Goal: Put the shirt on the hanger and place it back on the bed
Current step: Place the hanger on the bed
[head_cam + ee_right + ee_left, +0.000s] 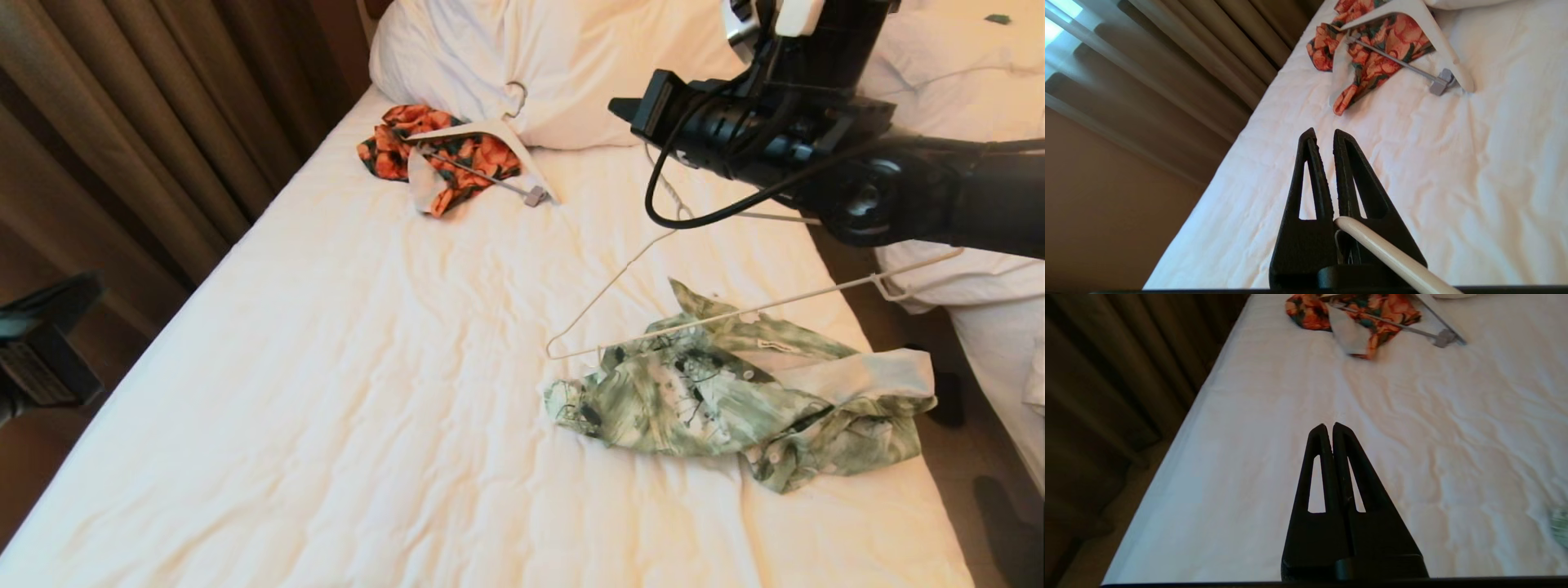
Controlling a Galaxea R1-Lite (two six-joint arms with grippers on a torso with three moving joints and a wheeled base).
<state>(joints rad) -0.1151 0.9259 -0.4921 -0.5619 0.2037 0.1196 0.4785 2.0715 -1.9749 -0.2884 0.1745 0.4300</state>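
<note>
We lift the thin cream wire hanger (653, 245), right hand (1326, 134) pinching its hook, above the crumpled green leaf-print shirt (735, 392) for threading; left hand (1329, 428) idles, pressed together.

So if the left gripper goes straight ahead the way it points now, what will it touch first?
Probably the bare white sheet of the bed: the left gripper, fingers shut, points along and slightly down toward it. The orange floral garment lies farther ahead and to one side. Depth is uncertain.

1. Shirt (735, 392): thin, matt printed cloth, crumpled.
2. Hanger (620, 278): smooth cream-coated wire, slight sheen.
3. Bed (367, 392): matt white cloth sheet, wrinkled.
4. Right end effector (1326, 136): matt black plastic, finely textured fingers (1310, 175).
</note>
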